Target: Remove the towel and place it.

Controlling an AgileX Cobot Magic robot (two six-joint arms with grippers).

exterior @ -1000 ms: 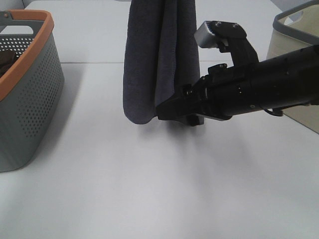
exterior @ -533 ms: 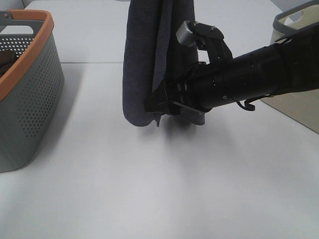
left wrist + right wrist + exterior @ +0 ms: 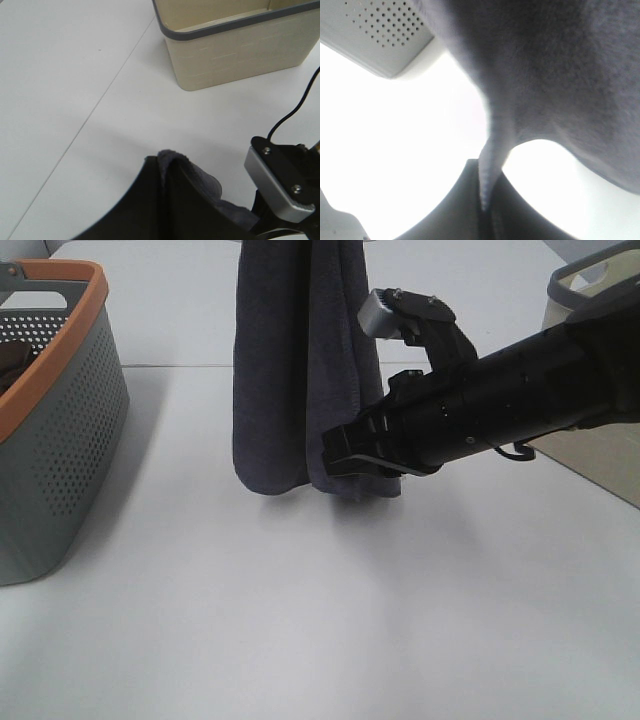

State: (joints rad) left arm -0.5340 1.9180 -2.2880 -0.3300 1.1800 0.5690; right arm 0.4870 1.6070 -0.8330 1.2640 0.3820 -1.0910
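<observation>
Where right gripper [image 3: 336, 452] clamps towel [image 3: 282, 370] lower edge, grey basket [image 3: 72, 435] well apart

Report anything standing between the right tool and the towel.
Nothing visible does. The right tool is shut directly on the lower edge of the towel, with no other object between them. The towel hangs down from the left tool, which pinches its upper fold.

Hi cam, close wrists, shared towel [image 3: 290, 370]

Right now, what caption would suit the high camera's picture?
Right gripper pinches the hanging dark towel, grey basket left, beige bin right.
</observation>
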